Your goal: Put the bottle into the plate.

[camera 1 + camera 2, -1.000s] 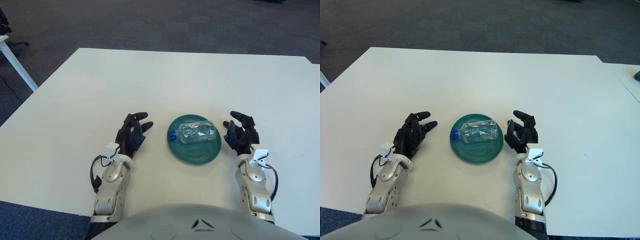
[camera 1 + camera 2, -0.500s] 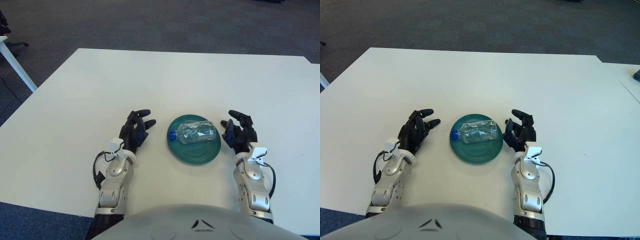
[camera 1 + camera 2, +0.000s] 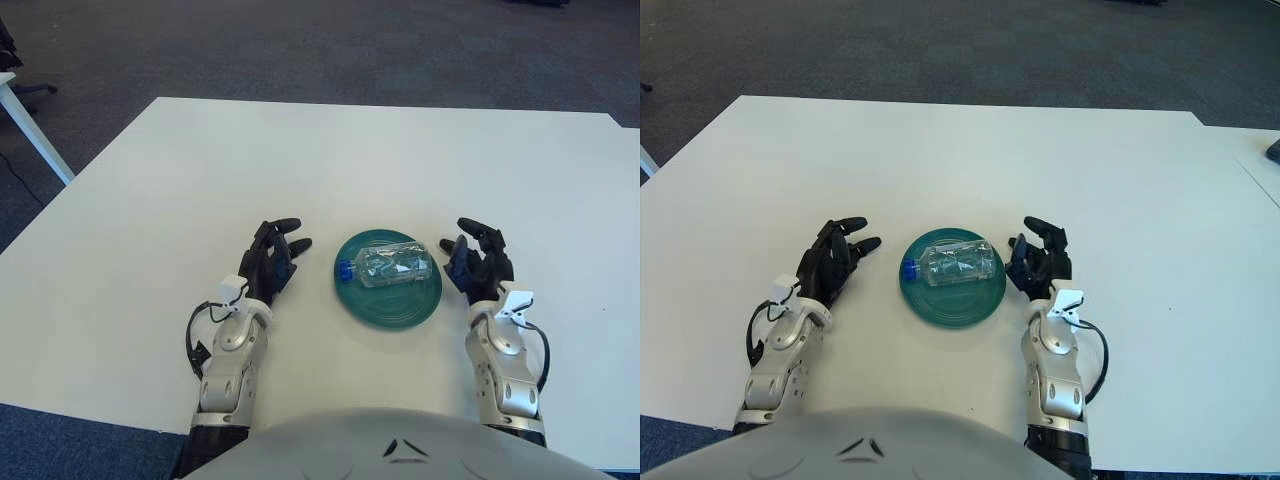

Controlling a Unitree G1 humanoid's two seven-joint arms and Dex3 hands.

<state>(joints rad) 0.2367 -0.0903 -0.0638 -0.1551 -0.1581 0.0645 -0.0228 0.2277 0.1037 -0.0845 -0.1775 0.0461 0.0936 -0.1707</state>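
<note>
Left eye view: bottle (image 3: pixel 394 266) lies in plate (image 3: pixel 388 306), beside right hand (image 3: pixel 478 265).

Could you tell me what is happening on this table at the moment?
A clear plastic bottle with a blue cap lies on its side in the green plate on the white table, so the placing looks done. Neither hand holds anything: the left hand shows to the left of the plate and the right hand just off its right edge, both with fingers relaxed.
</note>
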